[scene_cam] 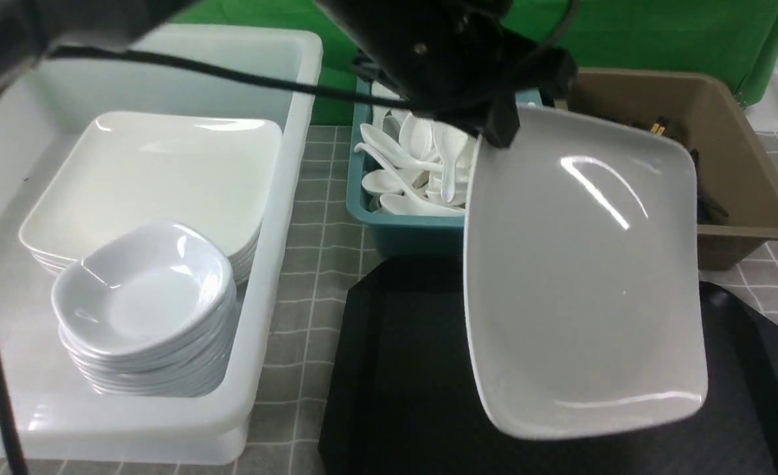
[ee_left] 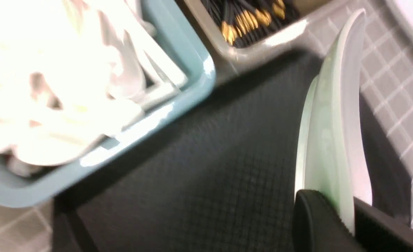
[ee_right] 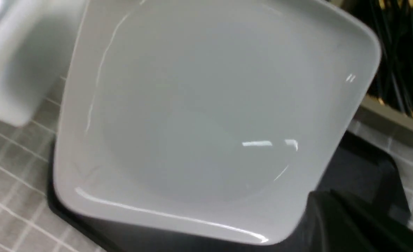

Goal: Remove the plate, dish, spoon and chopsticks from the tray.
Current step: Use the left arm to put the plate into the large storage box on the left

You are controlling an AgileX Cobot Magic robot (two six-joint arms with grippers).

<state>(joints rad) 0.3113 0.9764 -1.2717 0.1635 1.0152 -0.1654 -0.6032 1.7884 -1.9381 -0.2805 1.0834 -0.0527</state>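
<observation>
The plate (scene_cam: 586,277) is a big glossy white square with rounded corners and a shallow raised rim. Bright streaks of light run across its face. It is off the tray (scene_cam: 402,369), hanging in the air above the tray's right half and tipped steeply so its face looks toward the near side. The left gripper (scene_cam: 494,128) is clamped on its far left corner. In the left wrist view the rim stands edge-on, pinched between the black fingers (ee_left: 315,224). The right gripper (ee_right: 353,224) shows only as a dark blurred piece by the plate's near corner. It is closed, and I cannot tell whether it touches anything.

The left part of the tray is open black textured floor. Its far rim lies just beside the teal tub (scene_cam: 402,231) of white spoons (scene_cam: 415,165) and the brown tub (scene_cam: 745,198) of black chopsticks (ee_left: 248,21). The plate's far edge hangs in front of both tubs.

A strip of grey checked cloth (scene_cam: 316,218) runs between the tray's left rim and the white tub (scene_cam: 276,316). That tub holds a stack of square plates (scene_cam: 164,171) and a stack of small dishes (scene_cam: 144,290), which stands at its near side.
</observation>
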